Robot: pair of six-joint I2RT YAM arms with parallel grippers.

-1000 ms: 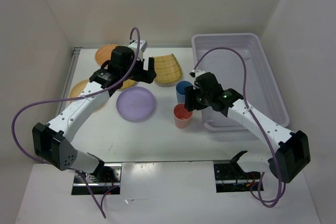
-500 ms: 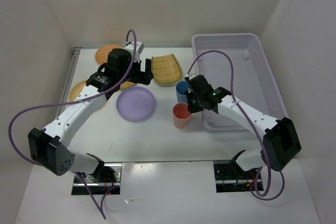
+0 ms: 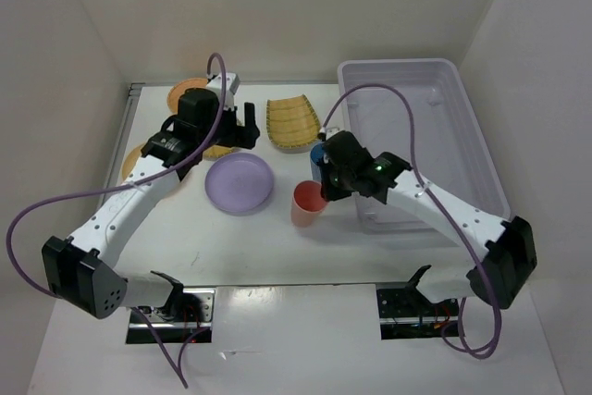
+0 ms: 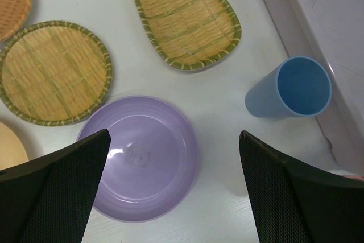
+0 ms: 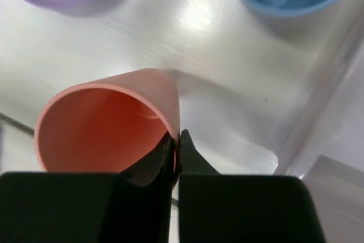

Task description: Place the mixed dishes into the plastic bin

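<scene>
My right gripper (image 5: 177,138) is shut on the rim of the coral cup (image 5: 108,129), one finger inside and one outside. From above, the coral cup (image 3: 305,206) leans right, just left of the plastic bin (image 3: 462,136). The blue cup (image 3: 317,155) stands behind it, partly hidden by the right gripper (image 3: 321,193). My left gripper (image 4: 173,140) hangs open above the lavender plate (image 4: 139,157). A round woven plate (image 4: 54,72), a squarish woven plate (image 4: 185,18) and the blue cup (image 4: 290,86) lie around it. Orange plates (image 3: 185,92) (image 3: 137,159) sit at the far left.
The bin's near wall (image 5: 341,101) rises just right of the held cup. White enclosure walls (image 3: 83,62) surround the table on three sides. Purple cables (image 3: 388,90) arc over both arms.
My right gripper has shut on the coral cup's rim, and the cup has tipped and shifted left. The left arm has drawn back to the left, still open.
</scene>
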